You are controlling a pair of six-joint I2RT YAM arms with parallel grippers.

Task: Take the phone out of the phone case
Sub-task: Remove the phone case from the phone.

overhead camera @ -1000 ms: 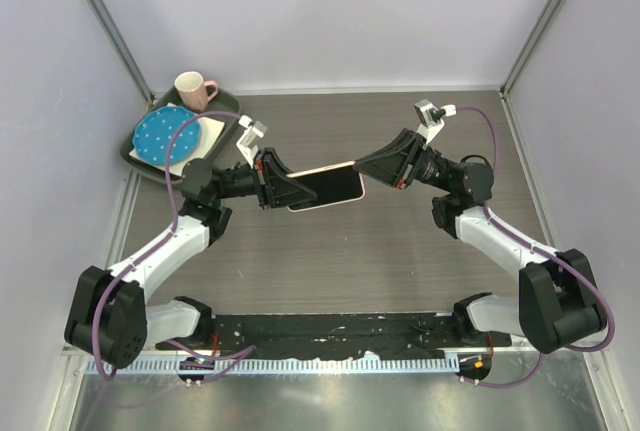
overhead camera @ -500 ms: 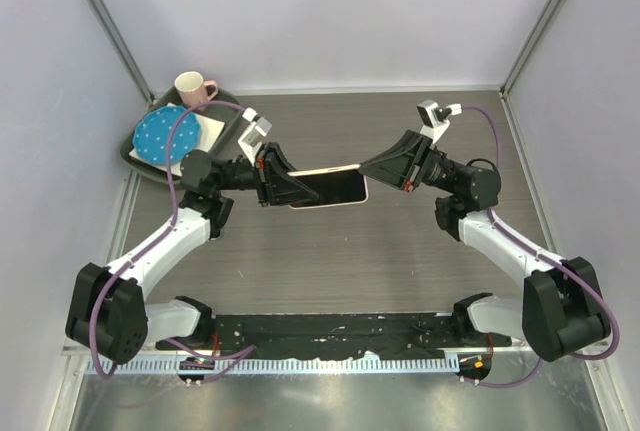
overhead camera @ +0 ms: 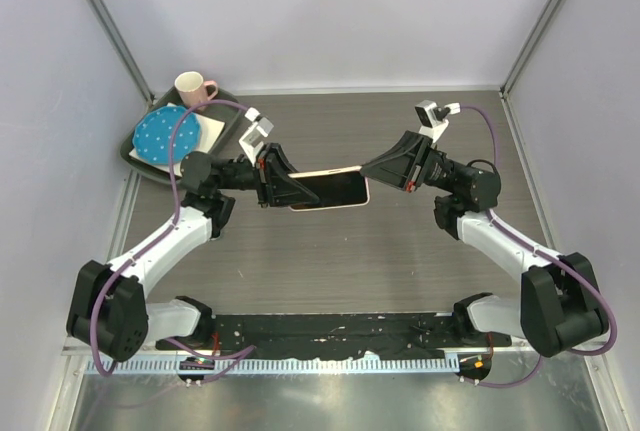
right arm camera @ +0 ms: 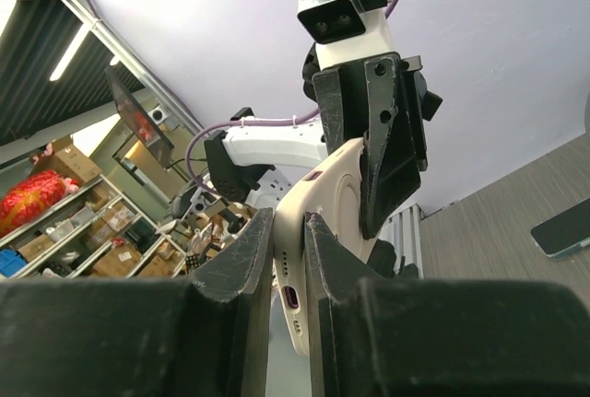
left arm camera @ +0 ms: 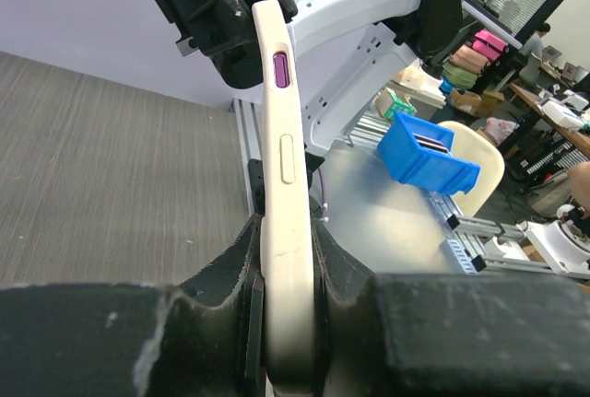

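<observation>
The phone (overhead camera: 332, 190), dark screen facing up, sits inside a cream phone case (overhead camera: 325, 170) held in the air over the table's middle. My left gripper (overhead camera: 291, 189) is shut on the case's left end. In the left wrist view the case's side edge (left arm camera: 282, 139) runs up from between my left gripper's (left arm camera: 288, 273) jaws, with a purple button showing. My right gripper (overhead camera: 374, 171) is shut on the right end. In the right wrist view its jaws (right arm camera: 289, 236) pinch the case's back (right arm camera: 334, 185) beside the purple port.
A dark tray (overhead camera: 134, 154) at the back left holds a blue dotted plate (overhead camera: 158, 135), a white square piece (overhead camera: 207, 131) and a pink mug (overhead camera: 194, 89). Enclosure walls rise on three sides. A black strip (overhead camera: 330, 329) runs along the near edge.
The phone and both grippers have drifted slightly to the right. Both grips stay the same.
</observation>
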